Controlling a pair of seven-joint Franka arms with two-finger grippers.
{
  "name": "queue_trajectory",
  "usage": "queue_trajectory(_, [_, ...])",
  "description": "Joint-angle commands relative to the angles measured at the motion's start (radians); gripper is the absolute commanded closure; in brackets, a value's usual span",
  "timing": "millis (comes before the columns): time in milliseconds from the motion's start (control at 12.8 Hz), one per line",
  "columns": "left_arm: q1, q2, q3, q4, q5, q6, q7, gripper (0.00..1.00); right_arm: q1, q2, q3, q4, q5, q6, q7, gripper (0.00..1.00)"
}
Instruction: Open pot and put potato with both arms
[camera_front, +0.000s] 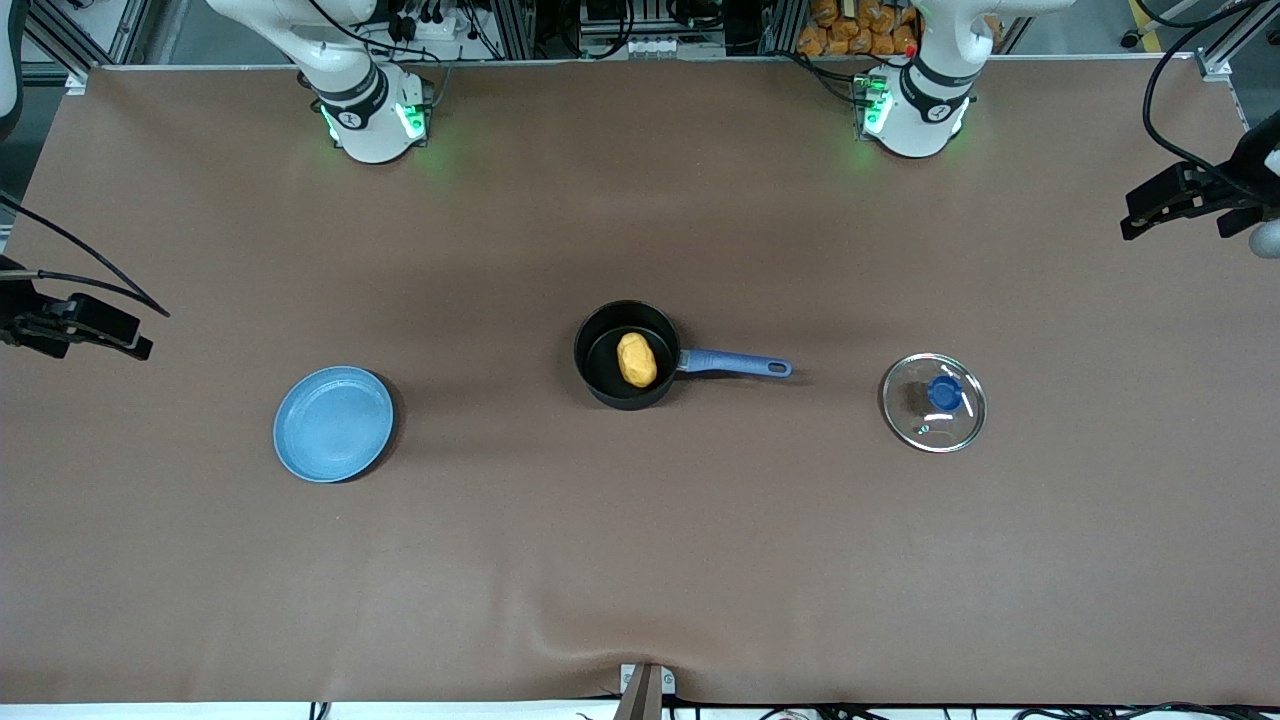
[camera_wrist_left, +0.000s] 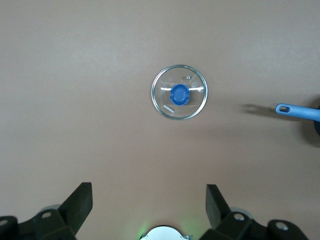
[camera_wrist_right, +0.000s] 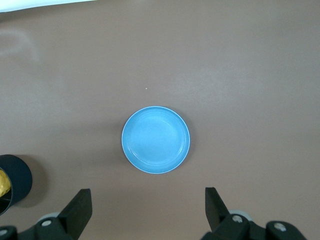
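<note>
The black pot (camera_front: 603, 350) with its blue handle (camera_front: 735, 364) stands uncovered at the table's middle. The yellow potato (camera_front: 636, 359) lies inside it. The glass lid (camera_front: 934, 402) with a blue knob lies flat on the table toward the left arm's end, and shows in the left wrist view (camera_wrist_left: 179, 93). My left gripper (camera_front: 1128, 215) is open and empty, high over the table's edge at the left arm's end (camera_wrist_left: 149, 200). My right gripper (camera_front: 140, 338) is open and empty, high over the right arm's end (camera_wrist_right: 148, 202). The right wrist view shows the pot's edge (camera_wrist_right: 15, 179).
A light-blue plate (camera_front: 333, 422) lies empty on the table toward the right arm's end, also in the right wrist view (camera_wrist_right: 156, 139). The brown table cover has a ripple near the front edge (camera_front: 600, 640). The handle's tip shows in the left wrist view (camera_wrist_left: 297, 112).
</note>
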Motion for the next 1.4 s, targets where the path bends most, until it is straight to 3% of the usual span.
queue_trajectory(0, [-0.003,-0.024,-0.009,-0.002,0.014,-0.011,-0.007,0.0,-0.018,-0.006,0.019,0.019,0.012,-0.011,-0.008,0.0])
queue_trajectory(1326, [-0.003,-0.021,-0.037,0.01,0.0,-0.001,-0.001,0.0,0.024,-0.012,0.019,0.022,0.002,-0.019,-0.007,0.0])
